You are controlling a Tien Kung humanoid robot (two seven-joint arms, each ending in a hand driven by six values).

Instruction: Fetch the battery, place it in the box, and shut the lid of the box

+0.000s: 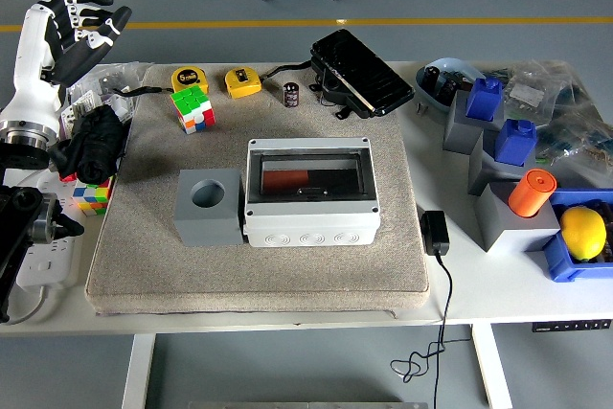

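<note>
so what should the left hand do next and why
Probably keep the left hand still where it is, since the battery is already in the closed box. The hand is raised at the table's left side, fingers spread, holding nothing, well apart from the battery. The box sits mid-mat with its clear lid down, so that needs no opening.
</note>
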